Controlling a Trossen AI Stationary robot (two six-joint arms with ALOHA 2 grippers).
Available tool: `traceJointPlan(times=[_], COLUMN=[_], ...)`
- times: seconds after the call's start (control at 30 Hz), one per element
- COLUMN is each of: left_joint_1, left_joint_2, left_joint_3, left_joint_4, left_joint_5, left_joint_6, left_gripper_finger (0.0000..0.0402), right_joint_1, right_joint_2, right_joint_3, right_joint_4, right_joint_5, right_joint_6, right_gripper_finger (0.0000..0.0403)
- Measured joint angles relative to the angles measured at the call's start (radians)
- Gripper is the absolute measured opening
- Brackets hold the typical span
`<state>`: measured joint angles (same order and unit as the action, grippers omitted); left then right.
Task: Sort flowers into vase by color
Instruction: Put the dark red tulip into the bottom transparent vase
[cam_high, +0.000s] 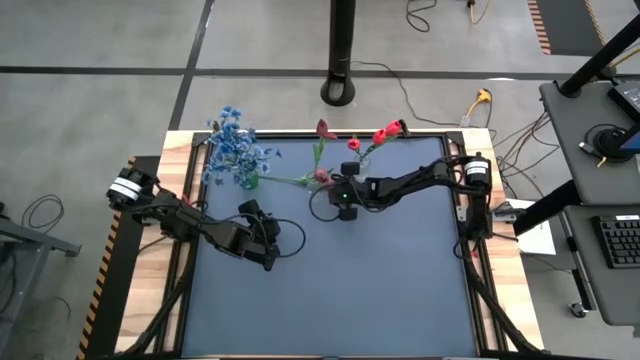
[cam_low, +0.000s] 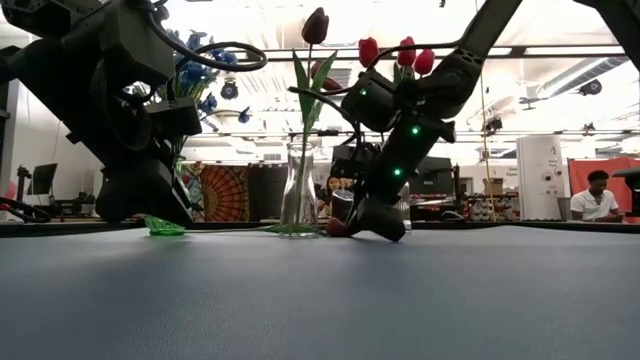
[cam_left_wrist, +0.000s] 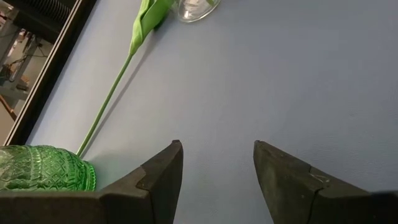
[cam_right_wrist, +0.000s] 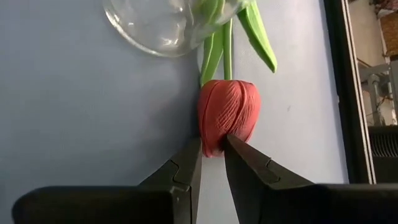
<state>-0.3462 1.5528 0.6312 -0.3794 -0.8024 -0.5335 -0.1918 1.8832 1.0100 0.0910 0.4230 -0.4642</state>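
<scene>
Right gripper (cam_right_wrist: 211, 163) has its jaws pinched narrow on the tip of a red tulip-like bud (cam_right_wrist: 227, 115) lying flat on the blue-grey mat (cam_high: 380, 290), touching the clear glass vase (cam_low: 299, 192); left gripper (cam_left_wrist: 217, 177) hangs empty and part-open near the green textured glass vase (cam_left_wrist: 43, 168). Risk: grip on the soft bud only, so it may slip or the stem (cam_left_wrist: 106, 106) may snag and tip the clear vase when lifted.

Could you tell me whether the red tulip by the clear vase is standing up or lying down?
Lying down: the red tulip rests on the mat beside the clear vase, its bud pinched by the right gripper.
</scene>
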Motion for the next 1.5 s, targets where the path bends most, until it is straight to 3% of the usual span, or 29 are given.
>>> traceJointPlan(times=[1.5], left_joint_1=[-0.001], left_joint_2=[0.000], left_joint_3=[0.000], left_joint_4=[0.021], left_joint_5=[0.000], left_joint_6=[0.000], left_gripper_finger=[0.0180], right_joint_1=[0.085], right_joint_2=[-0.180], right_joint_3=[0.000], right_joint_4=[-0.433], right_joint_5=[0.104], right_joint_6=[0.203], right_gripper_finger=[0.0061])
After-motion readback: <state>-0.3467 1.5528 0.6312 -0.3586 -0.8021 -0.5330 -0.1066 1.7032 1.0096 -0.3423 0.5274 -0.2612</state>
